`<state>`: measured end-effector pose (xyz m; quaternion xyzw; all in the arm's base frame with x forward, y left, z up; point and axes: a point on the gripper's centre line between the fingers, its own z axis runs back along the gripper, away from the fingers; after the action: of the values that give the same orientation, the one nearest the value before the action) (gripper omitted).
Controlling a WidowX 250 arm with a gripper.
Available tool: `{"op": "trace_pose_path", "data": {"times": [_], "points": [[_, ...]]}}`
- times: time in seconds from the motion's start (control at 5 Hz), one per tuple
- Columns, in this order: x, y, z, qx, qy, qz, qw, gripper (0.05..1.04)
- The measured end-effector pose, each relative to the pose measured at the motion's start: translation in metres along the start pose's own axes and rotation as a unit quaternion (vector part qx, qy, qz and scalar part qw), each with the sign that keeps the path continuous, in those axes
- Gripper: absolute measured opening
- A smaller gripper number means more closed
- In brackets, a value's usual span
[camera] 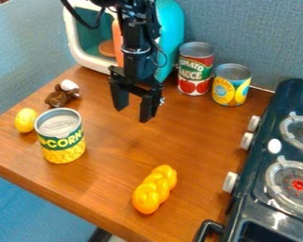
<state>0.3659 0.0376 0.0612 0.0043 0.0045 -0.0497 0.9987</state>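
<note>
Loaf, yellow and braided point(155, 189), lies on the bench point(110, 189) nearer than the claw point(132, 115) and slightly right, long axis near-left to far-right | yellow-green can point(61, 137): upright, near-left of claw | claw: we see it empty, fingers apart | red can point(195, 69): upright, far-right of claw

From my screen, I see a dark toy stove point(256, 166) right of the hand point(132, 115), a corn can point(61, 139) and yellow lemon point(26, 120) leftward, the wooden table point(119, 151) below, and a blue-grey partition point(262, 35) behind.
</note>
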Motion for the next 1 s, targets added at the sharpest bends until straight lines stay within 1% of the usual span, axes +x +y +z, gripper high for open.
{"op": "trace_pose_path", "data": {"times": [0.2, 0.4, 0.6, 0.8, 1.0], "points": [[-0.003, -0.002, -0.014, -0.004, 0.017, -0.001, 0.9998, 1.001], [-0.002, 0.005, -0.013, 0.003, -0.005, -0.016, 0.9999, 1.001], [0.000, 0.032, -0.001, 0.024, -0.036, -0.006, 0.9991, 1.001], [0.006, 0.044, 0.005, 0.043, -0.045, 0.004, 0.9980, 1.001], [0.016, 0.061, -0.007, 0.058, -0.018, 0.032, 0.9976, 1.001]]}}
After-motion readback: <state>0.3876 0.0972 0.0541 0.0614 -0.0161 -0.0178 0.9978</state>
